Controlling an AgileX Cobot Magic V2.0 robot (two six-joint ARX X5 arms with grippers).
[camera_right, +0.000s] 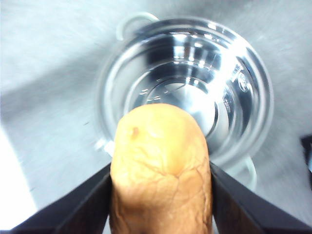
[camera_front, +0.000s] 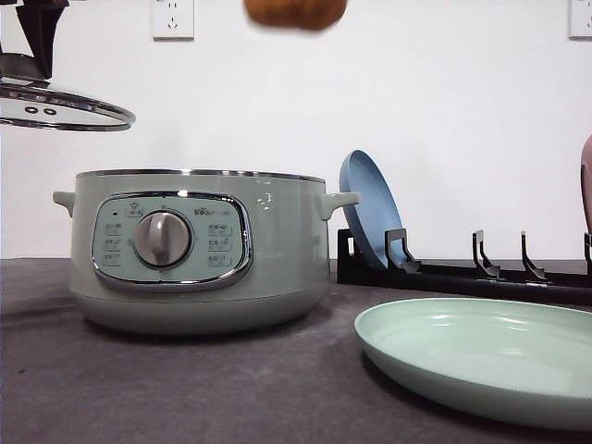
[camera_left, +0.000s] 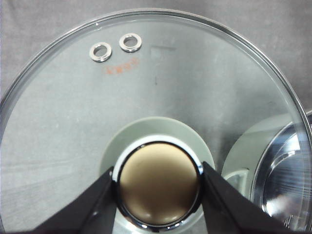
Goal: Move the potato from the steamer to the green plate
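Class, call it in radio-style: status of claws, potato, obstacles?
Left claw clamps lid knob. Right claw holds potato above open steamer. Green plate unobstructed.

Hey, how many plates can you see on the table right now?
2. The green plate lies flat at front right; a blue plate stands on edge in the black rack behind it. The rack runs out of frame, possibly hiding more.

Orange-brown potato (camera_right: 161,170), sage-green steamer (camera_front: 194,250) with chrome trim, mint-green plate (camera_front: 481,356), blue plate (camera_front: 370,208).

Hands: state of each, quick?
Left hand: closed on the lid knob.
Right hand: closed on the potato.
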